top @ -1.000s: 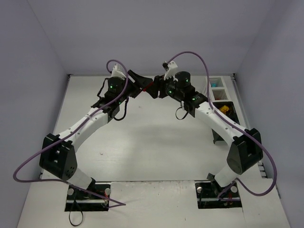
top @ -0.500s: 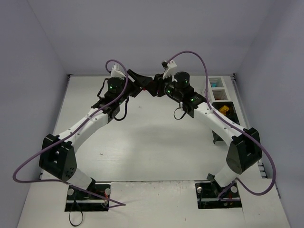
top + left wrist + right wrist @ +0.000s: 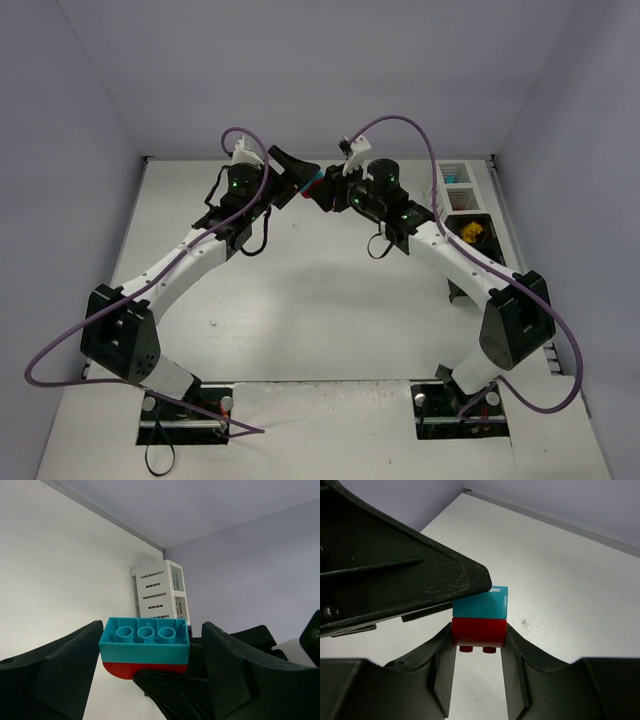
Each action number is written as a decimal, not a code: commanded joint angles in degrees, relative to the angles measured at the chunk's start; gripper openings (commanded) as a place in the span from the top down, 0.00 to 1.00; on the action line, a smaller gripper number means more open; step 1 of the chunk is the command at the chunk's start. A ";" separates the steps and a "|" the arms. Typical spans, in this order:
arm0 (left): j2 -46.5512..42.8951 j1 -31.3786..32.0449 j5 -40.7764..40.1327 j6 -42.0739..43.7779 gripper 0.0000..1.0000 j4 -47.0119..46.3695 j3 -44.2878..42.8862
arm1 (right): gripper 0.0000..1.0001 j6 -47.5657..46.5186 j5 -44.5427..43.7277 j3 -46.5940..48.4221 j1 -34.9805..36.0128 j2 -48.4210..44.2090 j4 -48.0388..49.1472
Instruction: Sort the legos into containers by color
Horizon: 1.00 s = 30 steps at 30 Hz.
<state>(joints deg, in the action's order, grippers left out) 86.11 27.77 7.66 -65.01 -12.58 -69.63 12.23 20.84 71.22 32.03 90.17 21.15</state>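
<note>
A red lego (image 3: 479, 630) with a cyan lego (image 3: 482, 605) stuck on it is held above the back of the table. My right gripper (image 3: 479, 642) is shut on the red one. My left gripper (image 3: 152, 632) is open, with its jaws on either side of the cyan lego (image 3: 145, 647). A small gap shows at the right finger. The red lego (image 3: 140, 669) sits below the cyan one. In the top view the two grippers meet nose to nose, left (image 3: 298, 176) and right (image 3: 328, 192), with the cyan lego (image 3: 316, 181) between them. The containers stand at the right: white (image 3: 457, 176), black (image 3: 487, 222).
A yellow lego (image 3: 472, 232) lies in the black bin and cyan pieces (image 3: 450, 172) lie in the white one. The white slatted bin (image 3: 160, 592) stands by the back wall. Purple cables loop over both arms. The grey side walls are close.
My right gripper has hardly moved, close by the left gripper's jaws. The cyan lego now shows between them where red showed. The left arm has hardly moved.
</note>
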 commanded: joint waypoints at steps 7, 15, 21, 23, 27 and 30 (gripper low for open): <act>-2.87 0.18 -1.16 -0.20 0.29 -3.33 -1.92 | 1.00 -1.77 -0.01 -0.03 0.75 -4.21 3.46; -2.87 0.18 -1.25 0.15 0.49 -3.33 -1.57 | 1.00 -1.86 1.04 0.23 1.02 -4.13 3.37; -2.26 0.44 1.13 1.11 0.37 -4.03 -1.39 | 1.00 -1.86 2.36 0.94 1.19 -3.42 2.76; -2.34 0.44 1.30 1.64 0.36 -4.12 -1.30 | 1.00 -1.86 2.54 1.02 1.10 -3.42 2.76; -2.43 0.36 1.22 3.31 0.37 -3.86 -1.39 | 1.00 -1.86 2.71 1.38 1.10 -3.16 2.67; -2.17 0.44 1.13 4.10 0.43 -3.68 -1.57 | 1.00 -1.94 2.80 1.73 1.19 -2.98 2.50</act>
<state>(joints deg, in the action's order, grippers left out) 86.02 27.79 8.01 -62.92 -12.21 -69.60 10.94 21.54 70.70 32.40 89.34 20.73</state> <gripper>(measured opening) 0.592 0.337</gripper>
